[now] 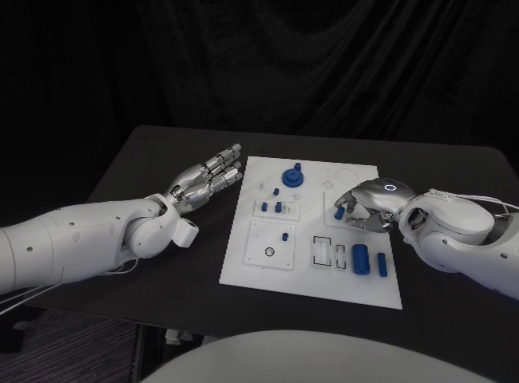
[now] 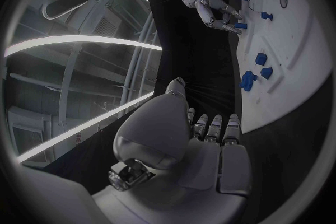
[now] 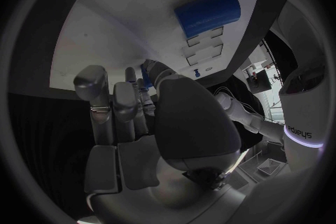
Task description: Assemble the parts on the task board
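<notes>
On the black table the white task board is lying in the middle, lengthways away from the robot. Both white arms are reaching in beside it, the left arm along the board's left edge and the right arm over its right edge. The left hand is hovering just off the board's left side with its fingers stretched out flat and close together, holding nothing; the left wrist view is showing the same flat hand beside the board's edge. The right hand is hovering over the right half of the board with its fingers curling downward around a small blue part, which is sitting between the fingertips near the middle of the board. Two blue cylinders are lying side by side near the board's right edge, close to the robot. A round blue knob is standing toward the far end. Several little blue pegs are standing in the raised white blocks on the board's left half.
</notes>
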`<control>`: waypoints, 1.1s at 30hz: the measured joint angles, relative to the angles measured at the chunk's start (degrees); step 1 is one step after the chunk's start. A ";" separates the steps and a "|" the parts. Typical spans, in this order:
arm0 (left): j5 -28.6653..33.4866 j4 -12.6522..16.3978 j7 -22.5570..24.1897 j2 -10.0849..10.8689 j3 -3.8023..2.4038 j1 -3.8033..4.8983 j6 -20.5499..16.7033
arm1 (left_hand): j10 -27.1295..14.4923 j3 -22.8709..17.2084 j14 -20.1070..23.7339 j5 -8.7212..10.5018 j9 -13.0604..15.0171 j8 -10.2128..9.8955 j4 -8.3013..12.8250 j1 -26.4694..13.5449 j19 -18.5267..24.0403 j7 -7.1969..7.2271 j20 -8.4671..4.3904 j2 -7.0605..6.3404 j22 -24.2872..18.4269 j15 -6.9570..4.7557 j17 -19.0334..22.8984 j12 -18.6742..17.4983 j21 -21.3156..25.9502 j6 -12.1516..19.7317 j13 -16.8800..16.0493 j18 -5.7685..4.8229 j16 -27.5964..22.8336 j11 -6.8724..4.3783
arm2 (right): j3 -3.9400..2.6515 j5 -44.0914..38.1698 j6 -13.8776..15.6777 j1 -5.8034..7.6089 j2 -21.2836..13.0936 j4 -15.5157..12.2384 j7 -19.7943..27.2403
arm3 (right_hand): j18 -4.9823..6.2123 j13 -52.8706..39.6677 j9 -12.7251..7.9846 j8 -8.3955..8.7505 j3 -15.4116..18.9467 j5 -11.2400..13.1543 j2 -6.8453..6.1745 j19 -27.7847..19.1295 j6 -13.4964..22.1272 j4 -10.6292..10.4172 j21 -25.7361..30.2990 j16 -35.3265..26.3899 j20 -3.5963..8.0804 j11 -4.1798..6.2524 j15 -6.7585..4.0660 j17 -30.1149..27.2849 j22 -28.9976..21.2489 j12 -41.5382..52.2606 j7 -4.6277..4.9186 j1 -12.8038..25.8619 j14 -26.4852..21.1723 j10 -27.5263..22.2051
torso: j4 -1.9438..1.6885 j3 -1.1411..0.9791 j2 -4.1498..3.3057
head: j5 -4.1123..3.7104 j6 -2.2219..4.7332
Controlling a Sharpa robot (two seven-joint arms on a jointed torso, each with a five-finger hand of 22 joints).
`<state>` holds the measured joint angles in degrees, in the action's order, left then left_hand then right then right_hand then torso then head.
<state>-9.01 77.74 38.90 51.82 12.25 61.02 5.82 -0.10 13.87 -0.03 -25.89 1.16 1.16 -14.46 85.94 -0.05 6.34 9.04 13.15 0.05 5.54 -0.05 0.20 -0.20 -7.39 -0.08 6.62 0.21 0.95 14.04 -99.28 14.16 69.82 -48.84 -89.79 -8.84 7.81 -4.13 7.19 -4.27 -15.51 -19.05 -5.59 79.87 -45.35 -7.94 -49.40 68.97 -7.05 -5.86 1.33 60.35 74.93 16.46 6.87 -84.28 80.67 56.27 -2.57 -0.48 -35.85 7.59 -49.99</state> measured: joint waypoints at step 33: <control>0.00 -0.33 0.00 -0.32 -0.02 -0.31 0.41 | 0.20 -0.64 0.00 -0.37 0.00 0.00 0.63 0.77 0.01 -0.52 -0.01 0.32 0.02 -0.01 -0.04 0.00 0.00 -0.11 0.03 0.00 0.00 0.19 | -0.03 1.83 1.06 -0.03 2.06 1.92 0.62 | -0.68 -2.54 5.40 -5.25 -2.51 5.42 -0.43 0.81 -8.88 0.37 -1.42 0.00 1.21 1.77 -1.32 1.30 -0.01 0.07 1.08 1.52 0.92 5.37 | 0.06 0.01 0.13 | 0.05 0.00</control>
<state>-9.01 77.41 38.90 51.50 12.23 60.71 6.23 0.10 13.23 -0.02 -26.26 1.17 1.15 -13.83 86.71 -0.04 5.82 9.03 13.48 0.07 5.53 -0.09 0.20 -0.20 -7.49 -0.05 6.62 0.21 1.14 14.01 -97.44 15.22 69.79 -46.79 -87.86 -8.22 7.13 -6.67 12.59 -9.51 -18.02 -13.63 -6.02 80.68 -54.23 -7.57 -50.82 68.98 -5.84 -4.09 0.01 61.65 74.91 16.53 7.95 -82.76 81.59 61.63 -2.50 -0.47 -35.72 7.64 -49.99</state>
